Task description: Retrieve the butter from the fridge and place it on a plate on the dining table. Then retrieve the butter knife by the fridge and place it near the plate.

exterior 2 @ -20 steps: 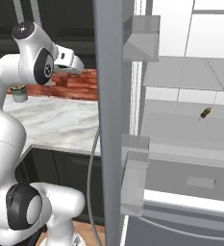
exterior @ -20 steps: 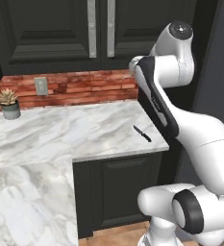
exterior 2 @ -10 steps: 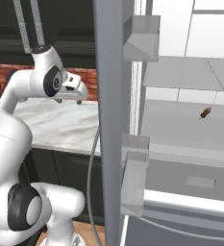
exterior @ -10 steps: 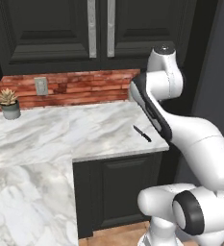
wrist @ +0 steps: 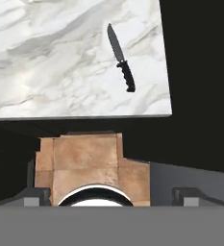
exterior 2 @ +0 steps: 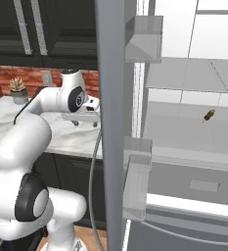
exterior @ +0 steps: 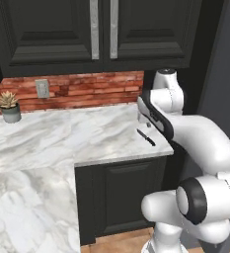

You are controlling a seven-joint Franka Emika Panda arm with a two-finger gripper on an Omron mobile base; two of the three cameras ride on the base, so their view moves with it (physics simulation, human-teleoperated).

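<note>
The butter knife [wrist: 121, 58], with its black handle and thin dark blade, lies flat on the marble counter [wrist: 51, 62] near the counter's right end. In the left base view the butter knife [exterior: 146, 137] sits just in front of my folded arm. My gripper [wrist: 112, 194] hangs above and short of the counter's front edge, open, with nothing between its fingertips [wrist: 36, 194]. From the right my gripper [exterior 2: 86, 122] hovers over the counter beside the fridge [exterior 2: 110, 122], whose door stands open on a white interior. The butter and the plate are out of view.
A red brick backsplash [exterior: 87, 91] and dark upper cabinets [exterior: 101, 34] back the counter. A small potted plant [exterior: 9, 106] stands at its far left. A small brown item [exterior 2: 208, 115] lies on a fridge shelf. More marble top [exterior: 18, 212] runs toward the lower left.
My arm has folded down and swung toward the counter's right end, bringing the hand lower over the knife's area. The knife has not moved.
</note>
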